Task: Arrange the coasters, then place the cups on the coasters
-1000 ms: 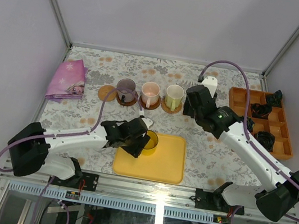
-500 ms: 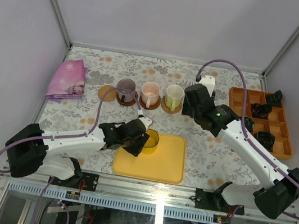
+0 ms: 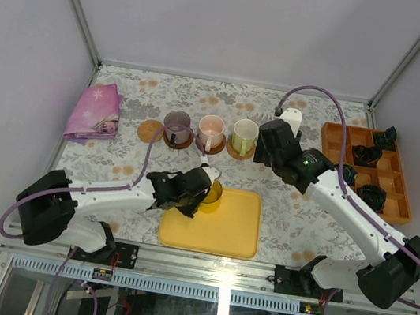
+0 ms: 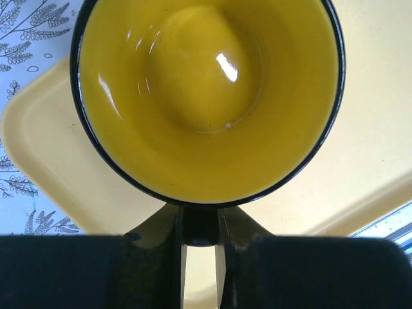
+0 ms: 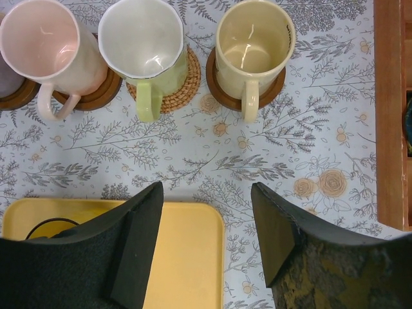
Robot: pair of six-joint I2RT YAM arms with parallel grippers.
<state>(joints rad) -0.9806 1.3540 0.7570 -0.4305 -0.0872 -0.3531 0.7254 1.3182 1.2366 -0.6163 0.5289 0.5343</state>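
The yellow cup fills the left wrist view, standing on the yellow tray. My left gripper is shut on its dark handle. From above, that cup sits near the middle of the tray's far edge beside the left gripper. Behind the tray stands a row of cups on coasters: purple-grey, pink, white with green handle and cream. One bare coaster lies at the row's left end. My right gripper hovers open behind the tray, holding nothing.
A folded pink cloth lies at the far left. An orange compartment box with black parts stands at the right edge. The yellow tray occupies the near centre, and frame posts border the table.
My left gripper's fingers have closed onto the yellow cup's handle. The right arm has shifted only slightly and stays open.
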